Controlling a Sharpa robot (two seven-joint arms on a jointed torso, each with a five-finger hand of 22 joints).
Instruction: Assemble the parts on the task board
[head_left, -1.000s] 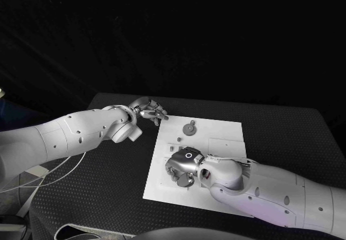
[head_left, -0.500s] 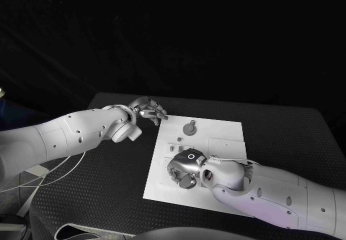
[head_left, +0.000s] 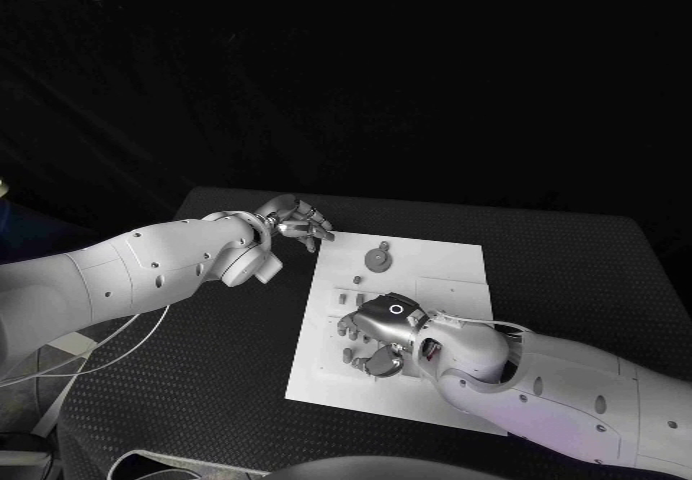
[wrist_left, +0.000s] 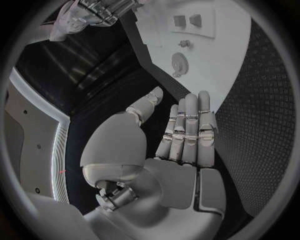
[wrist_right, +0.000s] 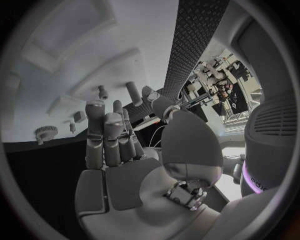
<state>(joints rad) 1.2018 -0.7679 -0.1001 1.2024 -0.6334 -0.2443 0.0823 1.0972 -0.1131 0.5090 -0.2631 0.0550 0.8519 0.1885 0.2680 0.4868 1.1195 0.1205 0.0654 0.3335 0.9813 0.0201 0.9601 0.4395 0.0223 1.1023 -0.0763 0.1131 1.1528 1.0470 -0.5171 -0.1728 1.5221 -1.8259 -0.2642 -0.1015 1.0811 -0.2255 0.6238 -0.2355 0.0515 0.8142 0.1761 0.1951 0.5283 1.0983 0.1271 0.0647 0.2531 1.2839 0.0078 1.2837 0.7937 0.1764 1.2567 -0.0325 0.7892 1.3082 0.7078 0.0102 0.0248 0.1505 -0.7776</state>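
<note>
My right hand (head_left: 378, 335) hovers over the task board (head_left: 450, 268), fingers loose, grasping nothing — I'd draw back slowly. My left hand (head_left: 293, 222) rests released, far-left.

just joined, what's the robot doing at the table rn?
Board assembly is in progress. The right hand is down over the near part of the white rectangular task board, its fingers stretched out among the small grey parts; whether it holds one is unclear. The left hand hovers empty and flat at the board's far left corner. A round grey disc part lies untouched.
</note>
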